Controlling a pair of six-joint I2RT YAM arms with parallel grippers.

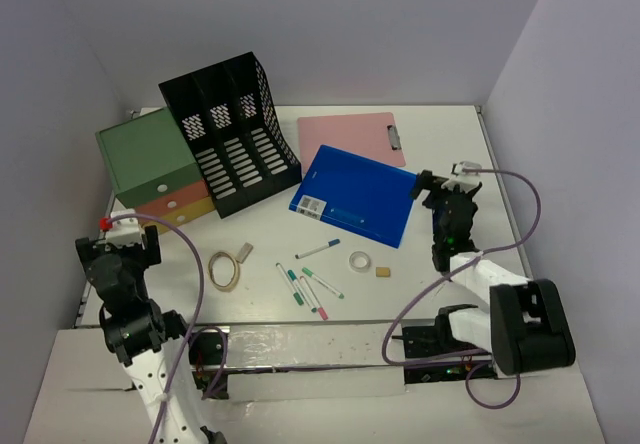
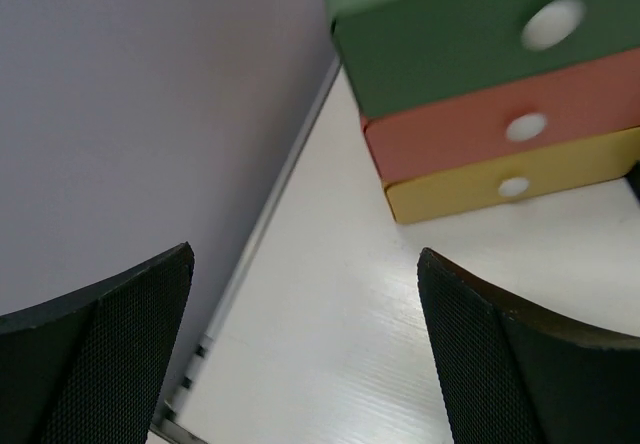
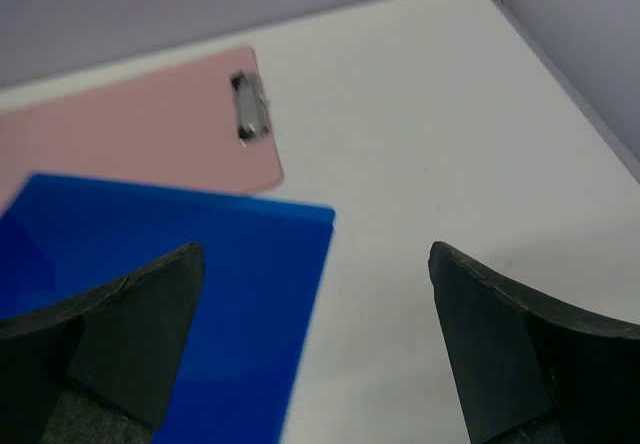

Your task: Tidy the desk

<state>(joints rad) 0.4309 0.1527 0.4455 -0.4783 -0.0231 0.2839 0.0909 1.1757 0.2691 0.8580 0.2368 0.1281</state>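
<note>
The white desk (image 1: 445,134) carries scattered items. A blue folder (image 1: 357,194) lies at centre right, partly over a pink clipboard (image 1: 350,134). Several markers (image 1: 310,286), a tan tape roll (image 1: 224,270), a small white tape roll (image 1: 360,261) and two small blocks lie in front. My left gripper (image 1: 125,232) (image 2: 305,264) hangs open above bare desk, facing the stacked green, pink and yellow drawers (image 2: 480,94). My right gripper (image 1: 446,188) (image 3: 315,264) is open over the folder's right edge (image 3: 200,294), holding nothing.
A black mesh file organizer (image 1: 232,129) stands at the back, next to the drawer box (image 1: 150,164). Lilac walls close in on the left (image 2: 120,114), back and right. The clipboard's metal clip (image 3: 248,109) shows in the right wrist view.
</note>
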